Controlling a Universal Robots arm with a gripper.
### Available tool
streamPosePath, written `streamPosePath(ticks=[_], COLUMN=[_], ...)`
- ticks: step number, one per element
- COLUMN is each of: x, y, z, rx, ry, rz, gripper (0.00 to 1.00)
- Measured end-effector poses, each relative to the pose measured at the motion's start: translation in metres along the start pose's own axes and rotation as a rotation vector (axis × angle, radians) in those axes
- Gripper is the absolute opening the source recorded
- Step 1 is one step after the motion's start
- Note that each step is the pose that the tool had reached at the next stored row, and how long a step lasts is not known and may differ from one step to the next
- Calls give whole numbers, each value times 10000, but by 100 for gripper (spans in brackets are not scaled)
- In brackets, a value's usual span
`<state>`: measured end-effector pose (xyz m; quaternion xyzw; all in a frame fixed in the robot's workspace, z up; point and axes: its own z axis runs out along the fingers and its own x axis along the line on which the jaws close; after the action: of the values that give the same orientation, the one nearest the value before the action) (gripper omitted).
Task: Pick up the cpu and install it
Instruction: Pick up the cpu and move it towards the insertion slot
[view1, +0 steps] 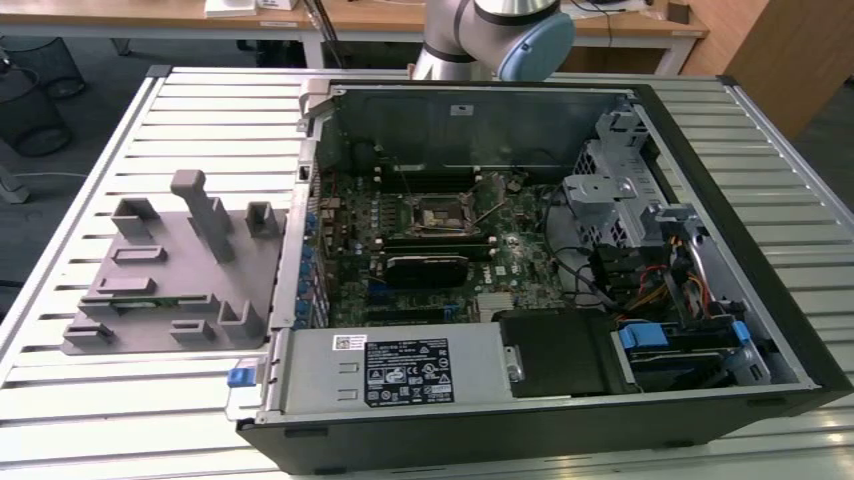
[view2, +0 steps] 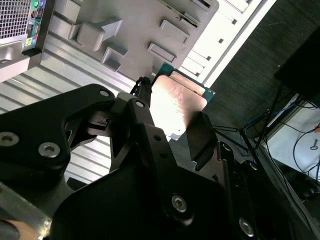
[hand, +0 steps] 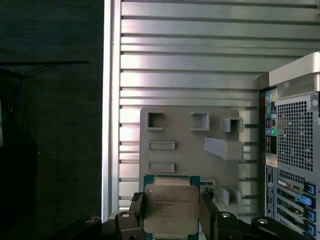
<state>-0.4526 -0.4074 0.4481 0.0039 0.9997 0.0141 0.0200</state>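
Observation:
In both wrist views the cpu (hand: 170, 205), a flat square chip with a silver-grey metal top and a green rim, sits clamped between the two black fingers of my gripper (hand: 171, 212). The gripper (view2: 172, 107) is shut on the cpu (view2: 177, 97) by two opposite edges, and the chip hangs in the air well above the grey plastic tray (hand: 190, 145). The tray (view1: 160, 280) lies on the slatted table at the exterior view's left. Inside the open computer case, the motherboard's square socket (view1: 441, 212) lies near the middle. Part of my arm (view1: 487, 35) rises behind the case.
The open computer case (view1: 561, 250) takes up the table's middle and right, with a power supply (view1: 400, 370) at the front and drive cages (view1: 667, 290) on the right. The slatted table's edge (hand: 107, 100) borders dark floor. The tray has upright blocks (view1: 207, 215).

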Motion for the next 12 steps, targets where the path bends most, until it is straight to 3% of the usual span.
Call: streamPosePath(ticks=[5,12], x=[-17,-195], y=[2,2], z=[-34,-25], rx=[-2,-10], ry=[-5,-6], rz=[0,0], gripper=[53,53])
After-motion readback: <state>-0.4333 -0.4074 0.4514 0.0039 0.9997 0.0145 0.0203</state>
